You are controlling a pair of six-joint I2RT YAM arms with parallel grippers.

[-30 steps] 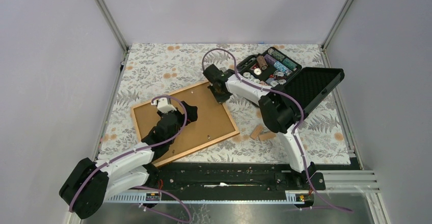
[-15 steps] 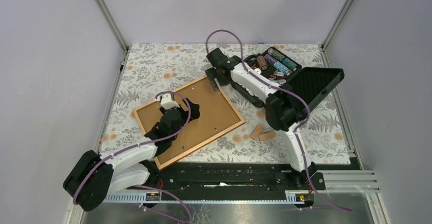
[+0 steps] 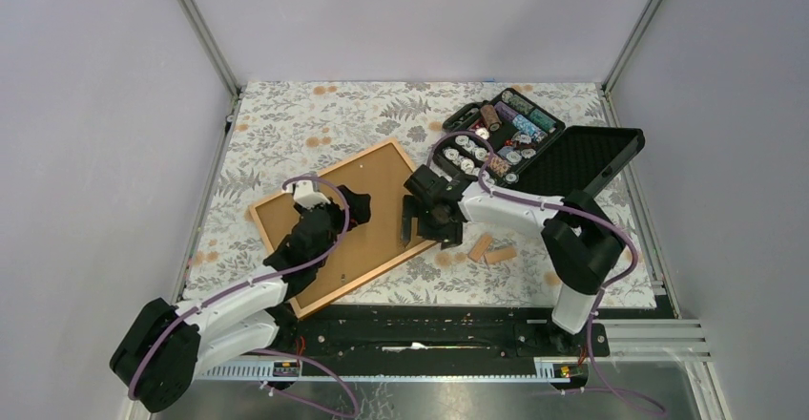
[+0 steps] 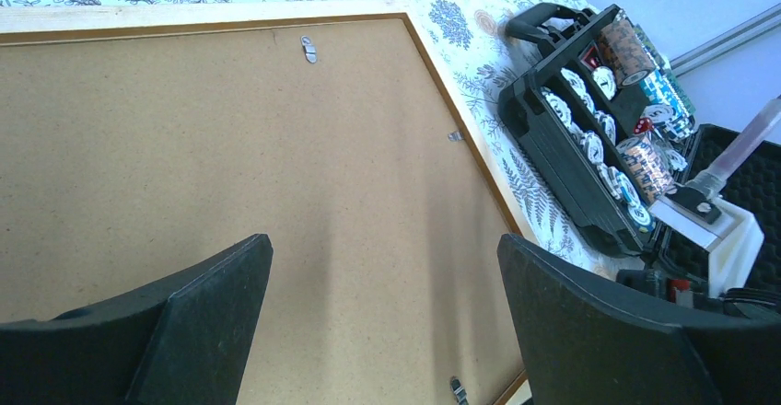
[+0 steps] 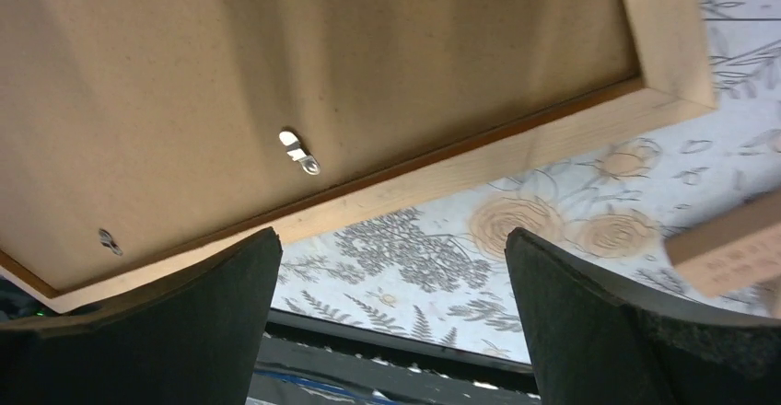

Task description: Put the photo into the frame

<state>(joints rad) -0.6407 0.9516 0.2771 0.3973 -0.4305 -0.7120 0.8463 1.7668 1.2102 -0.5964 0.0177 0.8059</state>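
The frame [image 3: 358, 157], with a thin light wooden border, lies face down at the table's centre-left. A brown backing board [image 3: 382, 196] fills it, with small metal clips [image 5: 299, 150] along its edges. The photo is hidden. My left gripper [image 3: 348, 210] hangs open over the backing board [image 4: 230, 147], nothing between its fingers [image 4: 384, 244]. My right gripper [image 3: 420, 229] is open at the frame's near right edge. In its wrist view the wooden border [image 5: 516, 152] runs just above the spread gripper [image 5: 391, 239], which holds nothing.
A black case [image 3: 501, 134] of poker chips stands at the back right with its lid [image 3: 582, 162] folded open. Two small wooden blocks [image 3: 482, 245] [image 3: 501, 255] lie just right of the right gripper. A black rail runs along the table's near edge.
My right arm has swung from the frame's far corner down to its near right edge, and its jaws have opened. The frame turned slightly. The left gripper stayed over the board.
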